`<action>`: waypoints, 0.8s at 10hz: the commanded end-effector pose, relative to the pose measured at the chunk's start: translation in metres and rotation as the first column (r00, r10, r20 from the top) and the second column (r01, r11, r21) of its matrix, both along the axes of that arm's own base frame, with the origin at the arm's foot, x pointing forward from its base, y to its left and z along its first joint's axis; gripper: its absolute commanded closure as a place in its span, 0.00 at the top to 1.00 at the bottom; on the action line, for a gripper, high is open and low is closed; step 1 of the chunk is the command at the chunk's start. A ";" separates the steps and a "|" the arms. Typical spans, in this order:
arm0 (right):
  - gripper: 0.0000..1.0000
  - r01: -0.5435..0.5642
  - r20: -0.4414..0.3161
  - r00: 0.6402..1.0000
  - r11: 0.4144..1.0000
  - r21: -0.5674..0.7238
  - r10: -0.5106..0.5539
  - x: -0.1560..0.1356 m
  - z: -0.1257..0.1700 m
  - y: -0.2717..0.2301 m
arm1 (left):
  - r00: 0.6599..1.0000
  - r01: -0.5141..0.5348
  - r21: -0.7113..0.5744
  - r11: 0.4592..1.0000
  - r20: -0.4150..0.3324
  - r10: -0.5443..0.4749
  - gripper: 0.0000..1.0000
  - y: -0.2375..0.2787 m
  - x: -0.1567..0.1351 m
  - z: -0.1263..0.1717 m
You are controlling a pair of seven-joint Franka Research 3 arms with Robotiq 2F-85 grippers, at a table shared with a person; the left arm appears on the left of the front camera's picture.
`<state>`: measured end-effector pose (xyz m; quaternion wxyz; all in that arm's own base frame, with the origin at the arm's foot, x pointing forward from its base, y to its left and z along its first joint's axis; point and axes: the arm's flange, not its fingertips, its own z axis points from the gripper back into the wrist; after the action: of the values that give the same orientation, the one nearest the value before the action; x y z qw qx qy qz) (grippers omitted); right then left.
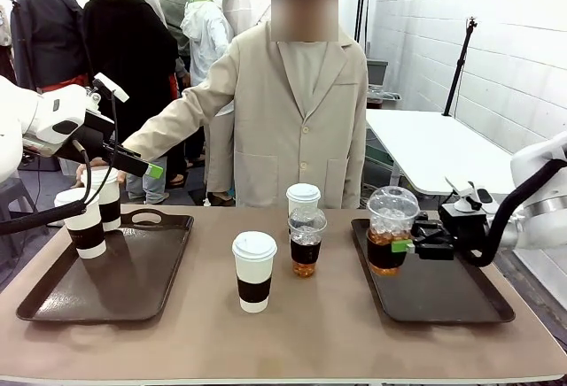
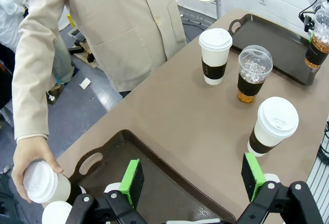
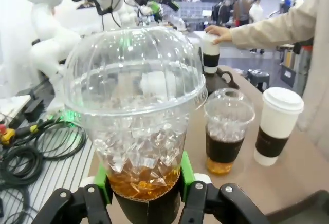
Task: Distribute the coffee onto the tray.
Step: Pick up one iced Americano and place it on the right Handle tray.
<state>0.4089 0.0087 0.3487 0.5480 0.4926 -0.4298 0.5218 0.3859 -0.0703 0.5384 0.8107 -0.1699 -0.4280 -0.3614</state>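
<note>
iced coffee cup (image 1: 390, 237) upright, long axis vertical, dome uppermost, clamped in right claw (image 1: 398, 246)

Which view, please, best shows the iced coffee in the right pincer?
The right wrist view: the iced coffee is close up, ice and dome lid sharp. The front view shows it small at the right tray; the left wrist view crops it at the edge.

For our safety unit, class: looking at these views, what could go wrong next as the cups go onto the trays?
1. The right gripper is shut on the clear iced coffee cup at the right tray. The plastic wall could buckle and the drink might spill.
2. The open left gripper hangs above the left tray, near the person's hand holding a paper cup. Descending now could strike either.
</note>
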 end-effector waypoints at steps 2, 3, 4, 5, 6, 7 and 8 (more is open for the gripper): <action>0.59 0.002 0.015 1.000 1.000 0.025 -0.002 -0.003 -0.014 -0.028 | 1.000 0.003 0.001 1.000 -0.007 -0.003 1.00 0.002 0.000 0.000; 0.59 0.015 0.021 1.000 0.999 0.038 -0.016 -0.006 -0.023 -0.035 | 1.000 0.003 0.001 1.000 -0.007 -0.003 1.00 0.002 0.000 0.000; 0.59 0.027 0.037 0.999 0.999 0.043 -0.029 -0.009 -0.031 -0.039 | 1.000 0.003 0.001 1.000 -0.007 -0.003 1.00 0.002 0.000 0.000; 0.59 0.026 0.045 0.999 0.998 0.059 -0.029 -0.013 -0.038 -0.041 | 1.000 0.003 0.001 1.000 -0.007 -0.003 1.00 0.002 0.000 0.000; 0.59 0.032 0.049 0.998 0.997 0.069 -0.035 -0.016 -0.046 -0.042 | 1.000 0.003 0.001 1.000 -0.007 -0.003 1.00 0.002 0.000 0.000; 0.59 0.035 0.054 0.998 0.997 0.070 -0.039 -0.019 -0.053 -0.044 | 1.000 0.003 0.001 1.000 -0.007 -0.003 1.00 0.002 0.000 0.000; 0.59 0.042 0.055 0.997 0.996 0.072 -0.047 -0.021 -0.062 -0.048 | 1.000 0.003 0.001 1.000 -0.007 -0.003 1.00 0.002 0.000 0.000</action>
<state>0.3915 -0.0350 0.2886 0.5446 0.4802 -0.4570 0.5138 0.3859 -0.0704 0.5384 0.8107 -0.1699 -0.4280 -0.3615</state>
